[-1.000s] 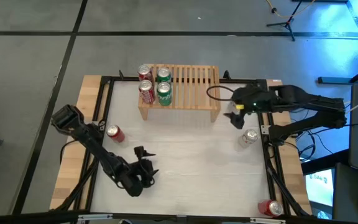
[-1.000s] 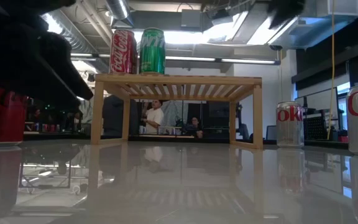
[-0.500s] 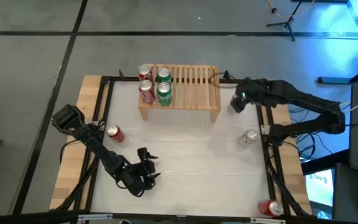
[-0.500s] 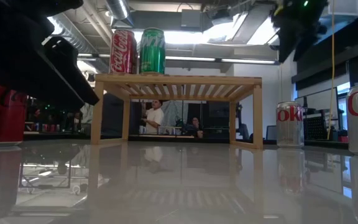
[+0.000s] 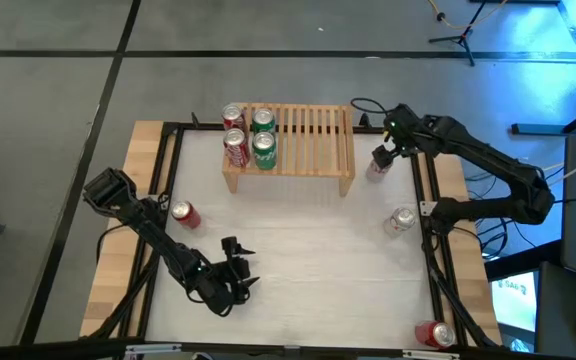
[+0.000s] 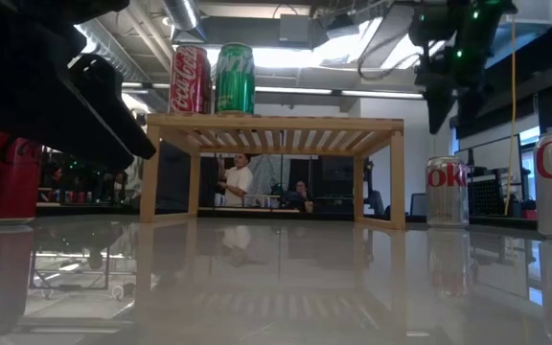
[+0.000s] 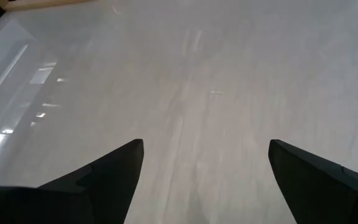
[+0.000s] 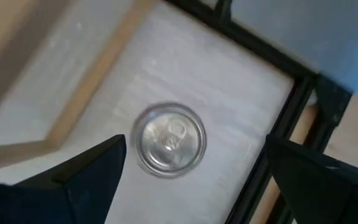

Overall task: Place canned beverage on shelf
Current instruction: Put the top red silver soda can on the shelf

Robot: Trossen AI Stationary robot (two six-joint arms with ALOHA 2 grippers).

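Hovering over a silver can (image 8: 169, 138) that stands on the desk (image 5: 308, 250) just beside the shelf's right leg, the right pincer (image 5: 385, 155) has its fingers spread apart, one on either side of the can's lid in the right wrist view, nothing held. A second ago this pincer hung lower down the desk, nearer the other silver can (image 5: 402, 220); it has since swung back toward the far right corner and now sits above the can by the shelf (image 5: 303, 140). Judgement: the arm has picked its target and is lining up for a descent and grasp; no lift has begun.

The shelf carries four cans at its left end, two red and two green, with the right portion of the slats bare, so room remains for the next one. The left pincer (image 5: 233, 275) waits near the front of the desk, fingers apart, empty. A red can (image 5: 185, 213) stands on the desk's left side, and another red can (image 5: 434, 334) stands at the front right corner.
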